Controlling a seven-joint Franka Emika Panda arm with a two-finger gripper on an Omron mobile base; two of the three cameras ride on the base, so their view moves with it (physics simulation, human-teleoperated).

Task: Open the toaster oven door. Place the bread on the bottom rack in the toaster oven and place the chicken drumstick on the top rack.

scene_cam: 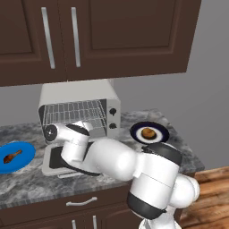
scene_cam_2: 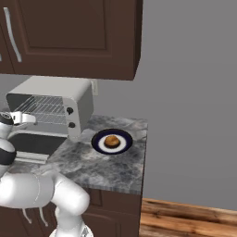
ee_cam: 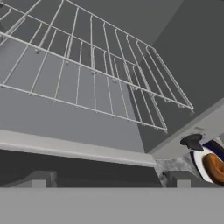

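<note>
— At the oven mouth, where do we stand?

— The toaster oven door (scene_cam: 60, 162) lies dropped flat on the counter (scene_cam: 31, 179), so I judge the opening step done. The gripper (ee_cam: 109, 180) hangs over the door facing into the toaster oven (scene_cam: 80, 96), its jaws spread wide and holding nothing.

— And the food?

— Both pieces are untouched. The bread (scene_cam: 148, 133) sits on a dark-rimmed plate (scene_cam: 161, 127) at about three o'clock from the oven; in the hand view it peeks in at four o'clock (ee_cam: 214, 168). The chicken drumstick (scene_cam: 12, 156) lies on a blue plate (scene_cam: 27, 154) out at nine o'clock.

— Next move?

— Probably backing out and swinging toward three o'clock to come down over the bun.

— Room to move?

— Tight by the oven: the wire rack (ee_cam: 87, 65) juts forward above the hand, the door sits beneath, and the knob (ee_cam: 191, 141) sits on the corner toward the bread. Past that, counter around the plate looks open, though its far edge is near.
</note>
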